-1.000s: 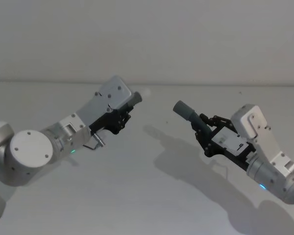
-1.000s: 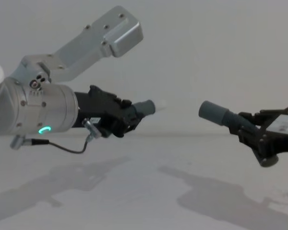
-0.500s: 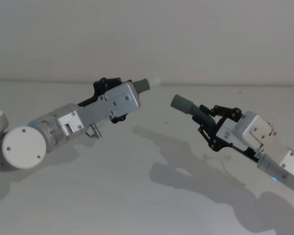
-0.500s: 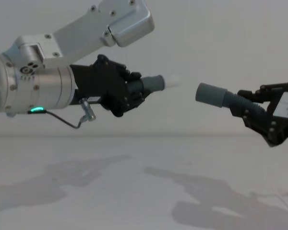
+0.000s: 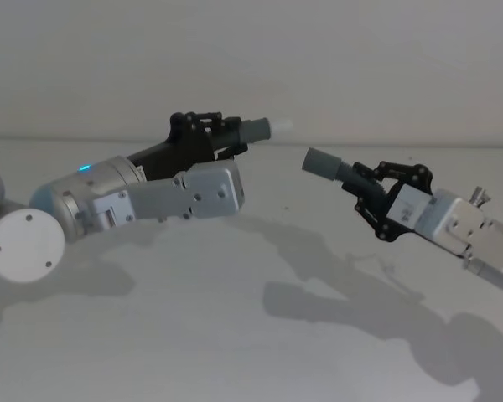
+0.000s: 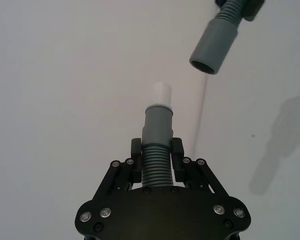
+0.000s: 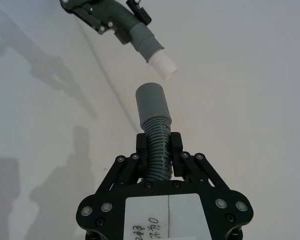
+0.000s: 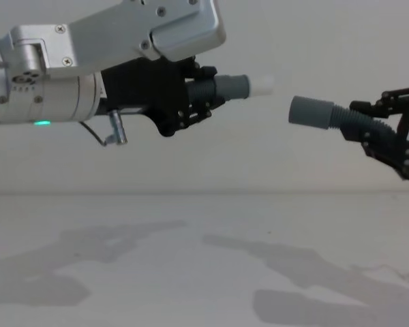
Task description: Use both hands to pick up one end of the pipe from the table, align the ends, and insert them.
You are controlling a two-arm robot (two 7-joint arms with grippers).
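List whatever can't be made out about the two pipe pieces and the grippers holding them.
- Rear end of the stub piece: hidden under the left gripper, left wrist view.
- Rear end of the collar piece: hidden under the right gripper, right wrist view.
- Inside of the open collar: too dark, left wrist view.
- Outline of the white stub: faint against the wall, head view.

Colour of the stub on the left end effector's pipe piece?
White stub, grey collar behind it; clearest in left wrist view.

Left claw [image 6: 156,150] and right claw [image 7: 159,144]: matt black plastic. Their stub piece [image 6: 157,125] and collar piece [image 7: 151,102]: ribbed dark grey plastic, smooth matt collars. Surface [image 5: 235,335] below them: matt white.
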